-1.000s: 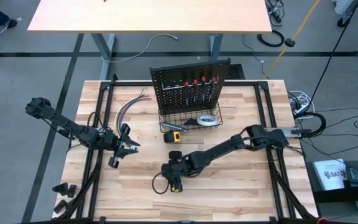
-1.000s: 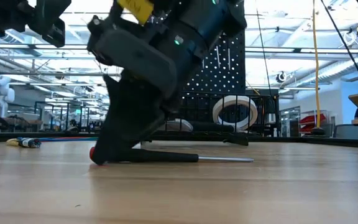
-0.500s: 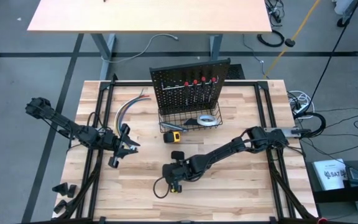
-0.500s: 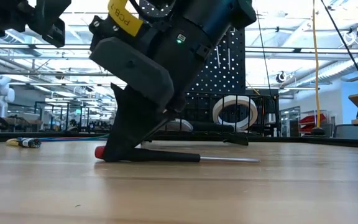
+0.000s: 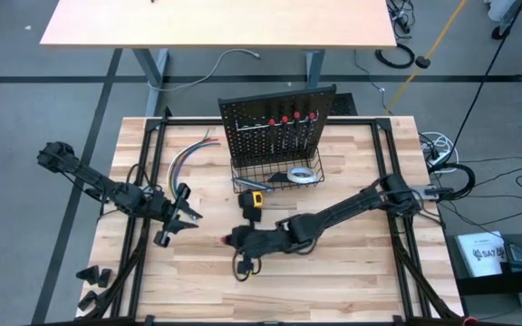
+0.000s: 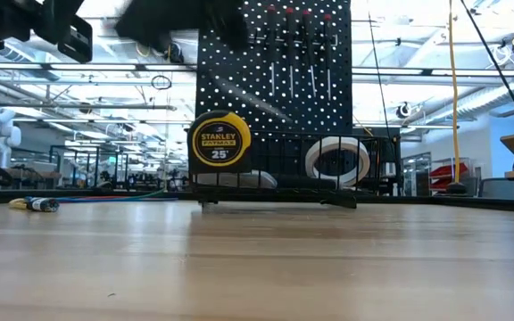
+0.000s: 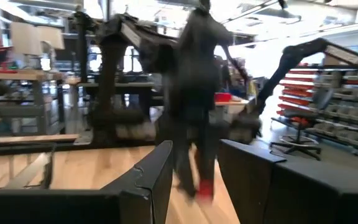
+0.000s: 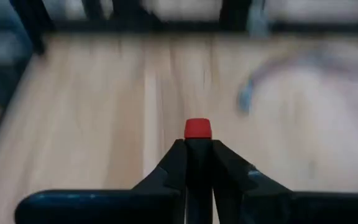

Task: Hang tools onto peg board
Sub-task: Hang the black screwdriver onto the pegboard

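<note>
1. The right pincer [image 5: 236,239] is working near the middle of the tabletop [image 5: 352,272], at about six o'clock from the peg board [image 5: 277,122]; its fingers [image 8: 173,165] are closing tight on the dark handle of a screwdriver [image 8: 197,140], just behind the red end cap, which is pointing toward nine o'clock in the high view.
2. The left pincer [image 5: 172,226] is waiting at about nine o'clock of the tabletop, its fingers standing partly apart and holding nothing.
3. Four screwdrivers [image 5: 291,120] are hanging in a row on the peg board at twelve o'clock; the tape roll [image 5: 303,175] is lying in the wire basket [image 5: 243,174] at the board's foot; the tape measure [image 5: 253,200] is sitting on the tabletop just in front of the basket.
4. Handling judgement: the held screwdriver is appearing light, slim and rigid; the smooth round handle is likely to roll or slip between flat pads, so a grip mid-handle, square across it, is serving best; the thin steel shaft is offering little purchase.
5. The shaft is not showing in the right wrist view, being hidden behind the fingers; how level the tool is lying I cannot tell.
</note>
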Robot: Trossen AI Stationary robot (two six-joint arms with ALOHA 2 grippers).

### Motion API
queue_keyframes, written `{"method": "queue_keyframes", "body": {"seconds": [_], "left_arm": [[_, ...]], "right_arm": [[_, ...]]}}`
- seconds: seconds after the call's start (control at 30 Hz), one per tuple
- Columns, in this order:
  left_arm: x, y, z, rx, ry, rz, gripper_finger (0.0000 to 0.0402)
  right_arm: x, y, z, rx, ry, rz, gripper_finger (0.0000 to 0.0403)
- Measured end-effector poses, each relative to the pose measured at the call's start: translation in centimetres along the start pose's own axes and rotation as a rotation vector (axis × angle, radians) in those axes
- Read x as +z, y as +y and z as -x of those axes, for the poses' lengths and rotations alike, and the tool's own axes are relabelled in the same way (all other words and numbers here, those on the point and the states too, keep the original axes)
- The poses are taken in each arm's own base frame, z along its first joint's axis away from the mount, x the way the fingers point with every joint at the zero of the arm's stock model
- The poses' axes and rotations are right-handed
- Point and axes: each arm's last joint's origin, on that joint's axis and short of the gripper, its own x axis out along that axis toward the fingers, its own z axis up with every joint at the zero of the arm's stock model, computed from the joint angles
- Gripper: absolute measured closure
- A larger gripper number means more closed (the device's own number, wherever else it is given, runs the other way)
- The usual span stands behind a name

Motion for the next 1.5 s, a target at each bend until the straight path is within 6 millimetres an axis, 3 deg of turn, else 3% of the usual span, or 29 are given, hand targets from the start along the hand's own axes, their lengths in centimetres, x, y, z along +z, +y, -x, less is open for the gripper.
{"method": "queue_keyframes", "body": {"seconds": [0.13, 0.37, 0.6, 1.5], "left_arm": [[0.1, -0.1, 0.0, -0.049, -0.01, 0.001, 0.0267], [0.7, -0.4, 0.1, -0.136, -0.076, 0.002, 0.0285], [0.9, -0.4, 0.1, -0.126, -0.094, -0.024, 0.0392], [0.5, -0.3, -0.6, -0.077, -0.08, -0.028, 0.0401]], "right_arm": [[3.5, 0.1, 1.2, 0.057, -0.274, 0.005, 0.0368], [5.2, -1.5, 0.8, 0.083, -0.427, 0.014, 0.0368], [5.2, -2.1, 0.1, 0.075, -0.452, 0.007, 0.0368], [4.8, -3.1, -0.8, 0.053, -0.409, -0.002, 0.0368]]}}
